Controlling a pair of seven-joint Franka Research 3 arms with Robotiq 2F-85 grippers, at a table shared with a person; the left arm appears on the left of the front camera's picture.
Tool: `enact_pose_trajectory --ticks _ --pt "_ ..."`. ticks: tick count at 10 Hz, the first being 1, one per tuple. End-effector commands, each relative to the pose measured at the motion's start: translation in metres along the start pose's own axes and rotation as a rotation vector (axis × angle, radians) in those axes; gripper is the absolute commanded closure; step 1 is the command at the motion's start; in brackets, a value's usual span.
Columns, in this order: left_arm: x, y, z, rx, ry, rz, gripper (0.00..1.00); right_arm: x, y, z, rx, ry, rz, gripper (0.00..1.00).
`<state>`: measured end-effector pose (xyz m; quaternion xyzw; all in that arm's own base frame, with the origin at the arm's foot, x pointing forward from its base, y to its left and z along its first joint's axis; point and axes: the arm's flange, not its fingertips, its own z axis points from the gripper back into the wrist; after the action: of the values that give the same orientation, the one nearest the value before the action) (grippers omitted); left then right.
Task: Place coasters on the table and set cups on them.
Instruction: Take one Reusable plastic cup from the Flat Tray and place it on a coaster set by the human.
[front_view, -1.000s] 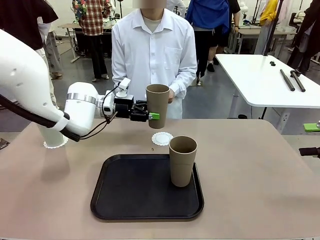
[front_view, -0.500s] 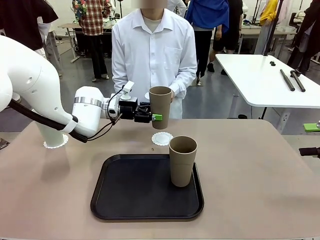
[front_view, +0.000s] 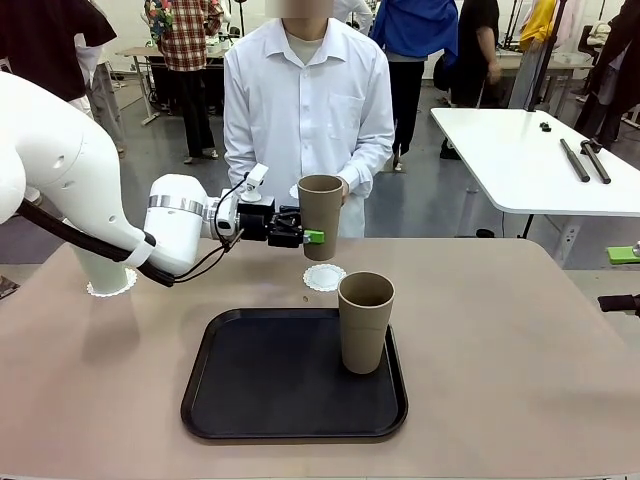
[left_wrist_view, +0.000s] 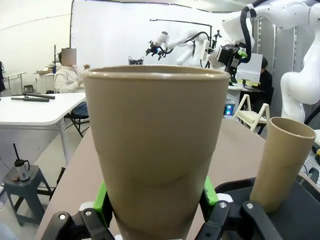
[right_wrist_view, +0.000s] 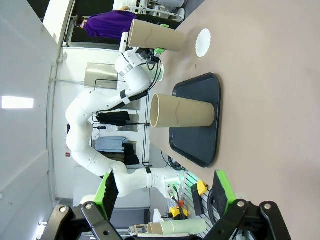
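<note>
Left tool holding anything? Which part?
Yes: the left tool holds a tan cup upright, pads clamped on opposite sides of its lower wall, near the base. The right tool is open, holding nothing.

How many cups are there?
3. One tan cup is held up by the left gripper, a second tan cup stands on the black tray, and a pale green cup sits far left, partly behind the arm.

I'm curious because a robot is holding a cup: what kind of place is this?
Probably a robot lab or workshop: the left gripper holds a tan cup above the beige table, a white table behind carries black tools, and people stand about.
</note>
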<state>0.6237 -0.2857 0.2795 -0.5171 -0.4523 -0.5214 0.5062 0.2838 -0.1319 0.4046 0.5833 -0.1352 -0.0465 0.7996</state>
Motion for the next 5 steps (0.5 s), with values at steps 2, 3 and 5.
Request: enact_pose_trajectory --ticks 2,3,5 --pt "-0.021 0.006 -0.016 -0.046 0.039 -0.034 0.16 0.001 0.001 0.0 0.015 -0.005 0.002 0.0" --pt "-0.023 0.007 -0.019 -0.062 0.039 -0.054 0.16 0.001 0.001 0.0 0.015 -0.005 0.002 0.0" --pt "-0.027 0.012 -0.019 -0.076 0.024 -0.071 0.16 0.001 0.001 0.0 0.015 -0.005 0.002 0.0"
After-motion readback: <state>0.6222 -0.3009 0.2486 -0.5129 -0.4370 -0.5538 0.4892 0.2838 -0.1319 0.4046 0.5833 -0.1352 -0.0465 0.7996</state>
